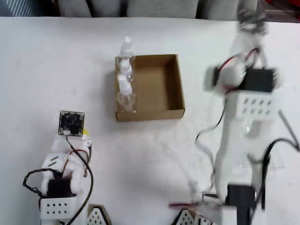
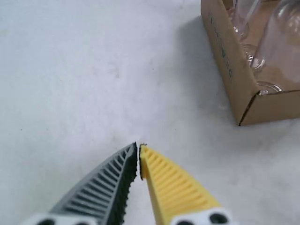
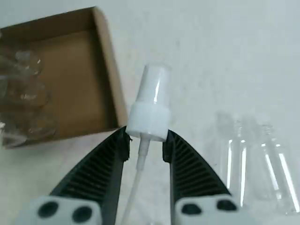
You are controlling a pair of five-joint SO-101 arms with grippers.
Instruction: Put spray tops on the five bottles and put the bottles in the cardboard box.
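Three bottles (image 1: 125, 89) boxed, right pincer (image 3: 146, 135) gripping spray top (image 3: 151, 112)

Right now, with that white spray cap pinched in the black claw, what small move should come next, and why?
Probably swing the right gripper toward the open bottle and aim the spray top at its neck: the top is already gripped, and that bottle has none.

Jaws gripping spray top (image 3: 151, 105), two clear bottles (image 3: 236, 159), cardboard box (image 3: 110, 70)

White table (image 1: 56, 61), on it a cardboard box (image 1: 150, 114) (open-topped) and, apart, two clear bottles (image 3: 236, 159) without tops.
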